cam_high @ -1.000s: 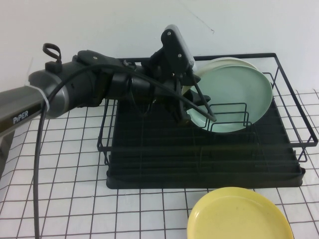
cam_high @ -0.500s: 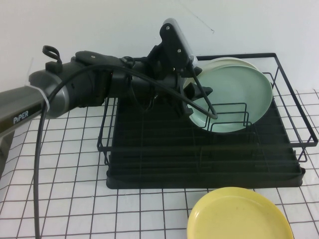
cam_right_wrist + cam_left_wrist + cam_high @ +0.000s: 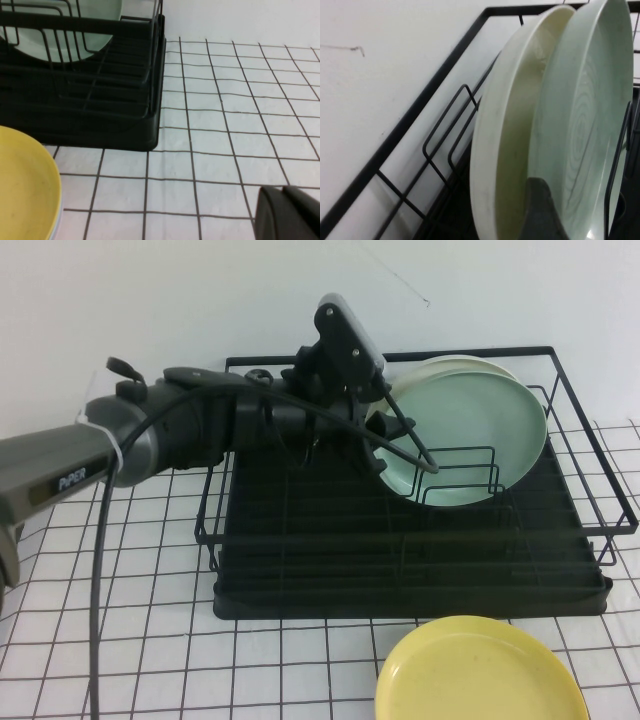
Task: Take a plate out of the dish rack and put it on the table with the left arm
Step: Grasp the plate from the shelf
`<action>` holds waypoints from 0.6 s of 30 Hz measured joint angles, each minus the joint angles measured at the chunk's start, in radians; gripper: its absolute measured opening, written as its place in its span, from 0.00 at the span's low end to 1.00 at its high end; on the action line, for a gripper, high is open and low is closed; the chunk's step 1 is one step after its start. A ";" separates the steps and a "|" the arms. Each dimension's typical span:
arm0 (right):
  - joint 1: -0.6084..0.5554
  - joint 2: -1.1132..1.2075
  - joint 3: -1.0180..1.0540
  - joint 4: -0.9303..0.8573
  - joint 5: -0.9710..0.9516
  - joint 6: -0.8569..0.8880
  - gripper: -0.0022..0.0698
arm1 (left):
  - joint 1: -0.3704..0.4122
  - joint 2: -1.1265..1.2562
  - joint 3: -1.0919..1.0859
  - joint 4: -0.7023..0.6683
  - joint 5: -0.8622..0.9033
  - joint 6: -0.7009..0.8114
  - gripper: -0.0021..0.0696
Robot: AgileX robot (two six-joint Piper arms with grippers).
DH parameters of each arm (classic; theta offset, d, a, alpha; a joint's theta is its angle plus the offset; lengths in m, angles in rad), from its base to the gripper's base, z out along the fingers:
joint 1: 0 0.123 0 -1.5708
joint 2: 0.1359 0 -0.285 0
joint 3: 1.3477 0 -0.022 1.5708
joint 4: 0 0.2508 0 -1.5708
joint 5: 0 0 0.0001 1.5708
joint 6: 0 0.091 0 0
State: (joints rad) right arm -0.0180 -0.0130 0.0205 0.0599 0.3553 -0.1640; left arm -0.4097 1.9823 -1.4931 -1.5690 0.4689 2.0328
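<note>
High view, left arm: the bulky black-and-grey left arm (image 3: 170, 435) reaches in from the left edge towards the frame's centre, so that its left gripper (image 3: 385, 435) meets the plate edge-on.
High view, plate: the large round pale mint-green plate (image 3: 470, 440) stands upright in the rectangular black wire dish rack (image 3: 400, 540), right of centre, propped by the wire dividers against a cream-white plate (image 3: 450, 365) behind it.
High view, tabletop: the white grid-cloth tabletop (image 3: 150, 640) carries a yellow plate (image 3: 480, 675) at the bottom edge.
Left wrist view: jaws wide, one black finger (image 3: 545, 212) at the mint plate's rim, nothing clamped; probably lining up to straddle that rim.
Right wrist view: the right gripper (image 3: 290, 212) sits at the lower right corner, low over the cloth, seemingly parked; I cannot tell its opening.
</note>
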 joint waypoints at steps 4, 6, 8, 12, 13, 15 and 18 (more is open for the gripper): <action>0.000 0.000 0.000 0.000 0.000 0.000 0.03 | 0.000 0.024 0.000 -0.028 -0.005 0.024 0.57; 0.000 0.000 0.000 0.000 0.000 0.000 0.03 | 0.000 0.031 0.000 -0.042 -0.005 0.046 0.57; 0.000 0.000 0.000 0.000 0.000 0.000 0.03 | 0.000 0.035 0.000 -0.054 -0.008 0.065 0.57; 0.000 0.000 0.000 0.000 0.000 0.000 0.03 | 0.000 0.035 0.000 -0.082 -0.009 0.094 0.57; 0.000 0.000 0.000 0.000 0.000 0.000 0.03 | 0.000 0.035 0.000 -0.093 -0.009 0.111 0.57; 0.000 0.000 0.000 0.000 0.000 0.000 0.03 | 0.000 0.036 0.000 -0.114 -0.011 0.153 0.57; 0.000 0.000 0.000 0.000 0.000 0.000 0.03 | 0.000 0.046 -0.006 -0.124 -0.011 0.187 0.57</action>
State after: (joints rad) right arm -0.0180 -0.0130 0.0205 0.0599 0.3553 -0.1640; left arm -0.4097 2.0286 -1.4996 -1.6925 0.4582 2.2195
